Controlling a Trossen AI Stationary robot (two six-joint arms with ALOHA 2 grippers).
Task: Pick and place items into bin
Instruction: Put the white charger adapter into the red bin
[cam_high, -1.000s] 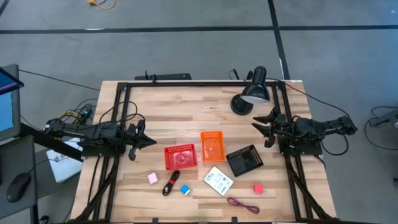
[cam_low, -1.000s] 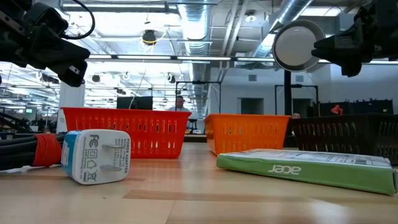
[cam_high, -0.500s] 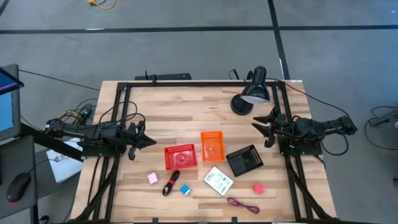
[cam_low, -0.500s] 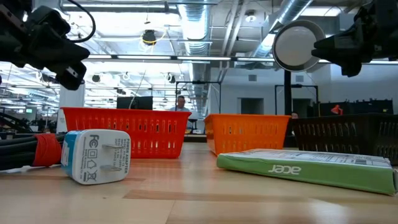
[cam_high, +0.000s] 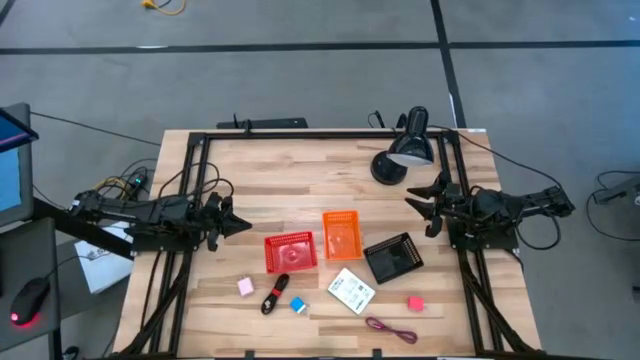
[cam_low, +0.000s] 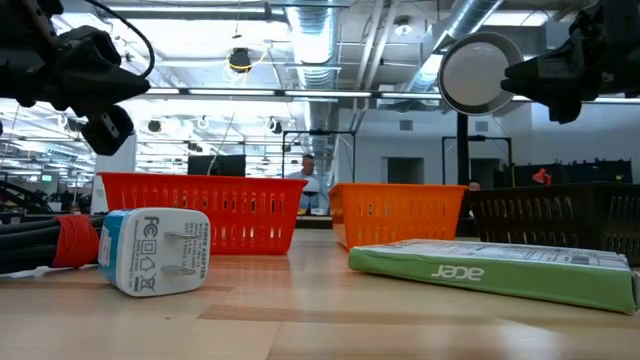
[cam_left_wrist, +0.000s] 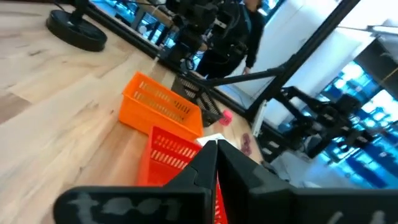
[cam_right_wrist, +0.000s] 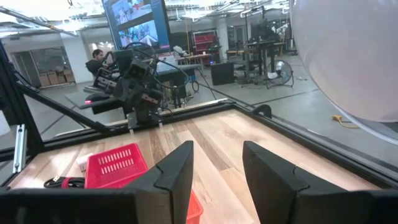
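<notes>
Pale butcher-block wood table (cam_high: 260, 175) is framed by black rails. Both arms are held above it at the sides — left arm at the left edge, right arm at the right edge, neither touching anything.

Left gripper (cam_high: 236, 224) is seen over the table left of the red bin (cam_high: 290, 251); in its wrist view the fingers (cam_left_wrist: 208, 163) are closed together to a point, nothing held. Right gripper (cam_high: 417, 203) is seen just below the black desk lamp (cam_high: 400, 150) in the high view; its fingers (cam_right_wrist: 177, 167) are spread with a clear gap, nothing between them.

Three bins are set in a row mid-table: red bin, orange bin (cam_high: 341, 233), black bin (cam_high: 392, 257). The red bin is empty.

Items are laid out on the table nearer the front edge, all outside the bins:
- white printed card (cam_high: 351, 290) — just in front of the orange and black bins
- thin maroon cord (cam_high: 391, 329) — near the front edge, right of the card
- black-and-red stick-like piece (cam_high: 274, 295) — in front of the red bin
- pale pink cube (cam_high: 245, 287) — left of the stick piece
- blue cube (cam_high: 298, 304) — just right of the stick piece
- bright pink cube (cam_high: 415, 303) — in front of the black bin
</notes>
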